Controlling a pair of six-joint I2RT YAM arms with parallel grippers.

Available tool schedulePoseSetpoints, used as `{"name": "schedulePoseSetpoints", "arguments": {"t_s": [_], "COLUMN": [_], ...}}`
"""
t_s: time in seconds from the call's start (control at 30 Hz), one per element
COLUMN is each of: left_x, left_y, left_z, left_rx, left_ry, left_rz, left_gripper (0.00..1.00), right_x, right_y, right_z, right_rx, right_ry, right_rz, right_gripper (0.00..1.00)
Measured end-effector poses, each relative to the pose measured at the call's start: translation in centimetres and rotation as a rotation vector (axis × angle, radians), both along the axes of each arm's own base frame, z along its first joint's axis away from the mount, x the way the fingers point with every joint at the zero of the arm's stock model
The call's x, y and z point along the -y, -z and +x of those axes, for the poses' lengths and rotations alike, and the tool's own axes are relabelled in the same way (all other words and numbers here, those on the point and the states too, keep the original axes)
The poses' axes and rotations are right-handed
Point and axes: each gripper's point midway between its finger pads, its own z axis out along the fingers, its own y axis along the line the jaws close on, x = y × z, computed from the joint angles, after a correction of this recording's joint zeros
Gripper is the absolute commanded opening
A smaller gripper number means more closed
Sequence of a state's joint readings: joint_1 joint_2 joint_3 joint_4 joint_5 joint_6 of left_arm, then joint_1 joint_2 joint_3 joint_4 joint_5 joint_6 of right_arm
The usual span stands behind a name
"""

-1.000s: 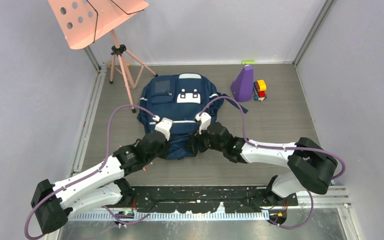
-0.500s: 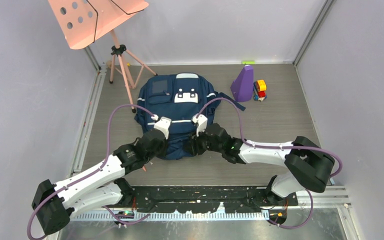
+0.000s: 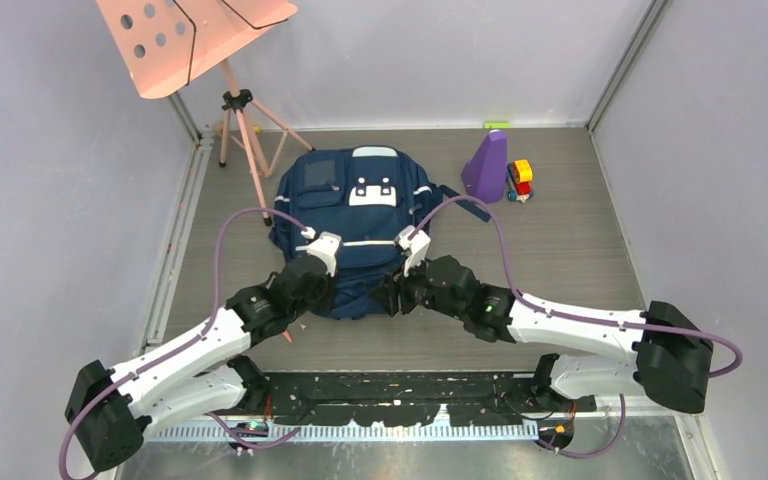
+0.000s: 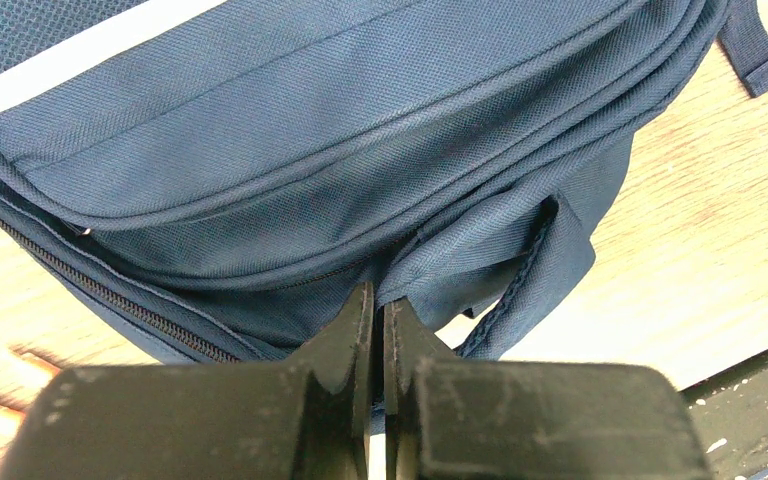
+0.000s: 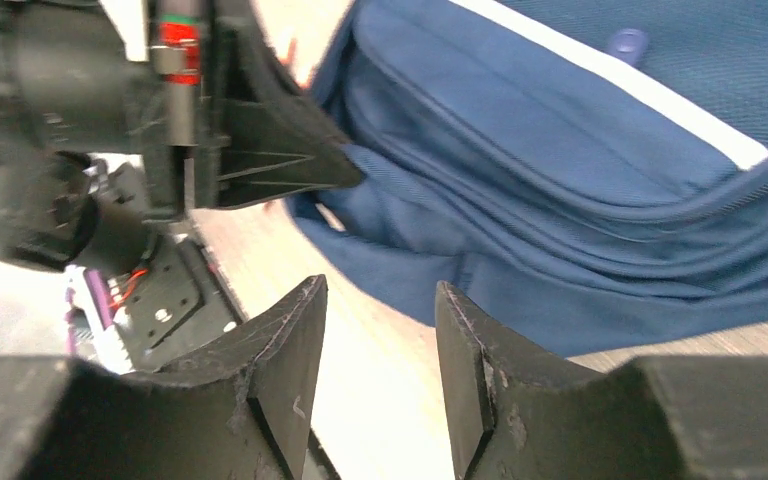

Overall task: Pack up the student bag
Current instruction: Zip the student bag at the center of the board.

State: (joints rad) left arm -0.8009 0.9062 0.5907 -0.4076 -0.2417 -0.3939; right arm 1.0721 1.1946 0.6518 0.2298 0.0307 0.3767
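Nothing seems packed yet: the bag (image 3: 355,215) is pinched by the left hand (image 4: 380,300); the right hand (image 5: 380,290) is released.

Laboratory robot test cell: plain grey walls (image 3: 40,200), metal frame rails (image 3: 620,62), wood-pattern table (image 3: 560,240), two robot arms (image 3: 175,355) bolted at its near edge.
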Motion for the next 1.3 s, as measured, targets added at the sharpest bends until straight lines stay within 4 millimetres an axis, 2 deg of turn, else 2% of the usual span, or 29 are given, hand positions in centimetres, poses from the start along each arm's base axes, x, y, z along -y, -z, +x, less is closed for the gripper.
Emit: {"name": "schedulePoseSetpoints", "arguments": {"t_s": [0.17,0.27,0.33,0.43,0.47,0.57,0.67,0.77,0.83,0.93,1.03,1.1,1.2,1.3], "left_x": [0.0,0.0,0.0,0.4,0.5,1.9,4.2,6.6,8.1,10.5,11.4,11.2,10.8,10.7], "left_y": [-0.1,-0.1,-0.3,-0.6,-0.8,-2.1,-4.2,-5.2,-5.2,-4.1,-2.5,-1.4,-0.9,-0.8], "left_z": [0.0,0.0,0.0,-0.2,-0.3,-0.4,-0.1,0.3,0.6,0.6,0.7,1.1,1.5,1.7], "left_rx": [-0.003,-0.007,-0.008,-0.01,-0.01,-0.004,0.012,0.02,0.021,0.017,0.012,0.012,0.022,0.044], "left_ry": [0.003,0.002,0.004,0.032,0.051,0.128,0.218,0.296,0.34,0.401,0.417,0.407,0.387,0.38], "left_rz": [-0.007,-0.01,-0.012,-0.015,-0.013,-0.044,-0.096,-0.122,-0.109,-0.049,0.02,0.072,0.113,0.141], "left_gripper": [0.0,0.01,0.15,0.45,0.53,0.62,0.66,0.68,0.69,0.68,0.67,0.68,0.68,0.6], "right_x": [0.7,0.4,0.8,2.2,2.6,4.5,6.7,9.0,10.7,12.7,13.9,14.5,15.2,15.5], "right_y": [1.8,3.2,4.5,6.1,6.2,6.0,4.8,4.0,3.7,3.4,3.4,3.5,3.8,4.3], "right_z": [1.3,1.7,2.0,2.7,3.0,4.4,6.3,7.8,8.5,9.0,8.6,8.3,7.8,7.4], "right_rx": [0.017,0.012,0.008,-0.002,-0.006,-0.015,-0.026,-0.047,-0.064,-0.081,-0.092,-0.099,-0.113,-0.123], "right_ry": [0.058,0.066,0.094,0.171,0.202,0.298,0.394,0.478,0.534,0.593,0.616,0.624,0.635,0.638], "right_rz": [-0.058,-0.079,-0.096,-0.129,-0.13,-0.121,-0.09,-0.068,-0.063,-0.058,-0.045,-0.04,-0.033,-0.034], "right_gripper": [0.52,0.57,0.63,0.73,0.74,0.77,0.78,0.78,0.79,0.81,0.82,0.82,0.82,0.82]}}
